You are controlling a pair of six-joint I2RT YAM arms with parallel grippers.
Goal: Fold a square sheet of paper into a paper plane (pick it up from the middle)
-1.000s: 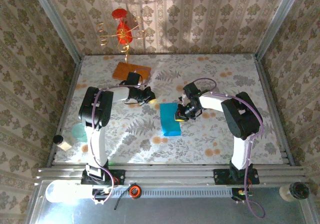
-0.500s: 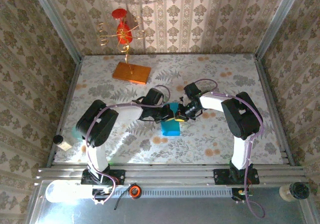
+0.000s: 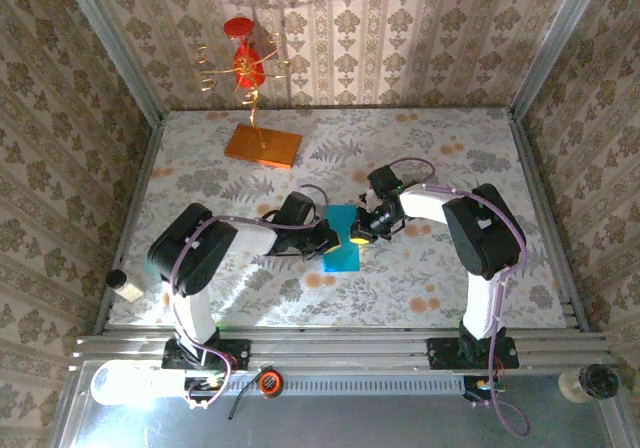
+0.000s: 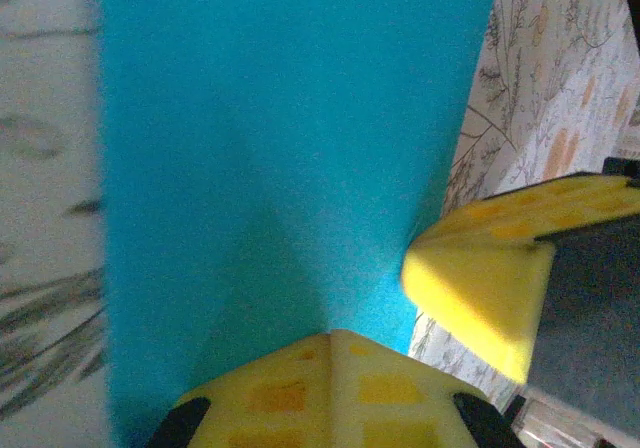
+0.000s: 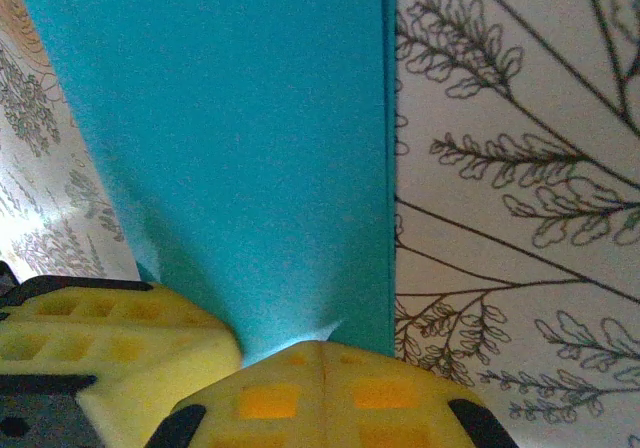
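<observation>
Brought left gripper (image 3: pixel 325 240) across from orange slab (image 3: pixel 262 146) to left edge of square sheet of paper (image 3: pixel 342 253), mid-table, already folded narrow; fingers already shut, pressing on top of it. Kept right gripper (image 3: pixel 357 236) clamped on right edge. Probably set for two-handed creasing.

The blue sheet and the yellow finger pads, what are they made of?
The blue sheet looks like thin matte paper: flat, straight-edged, tenting softly where pinched. The yellow finger pads look like matte rubber or foam, with moulded square dimples; I can't tell which.
</observation>
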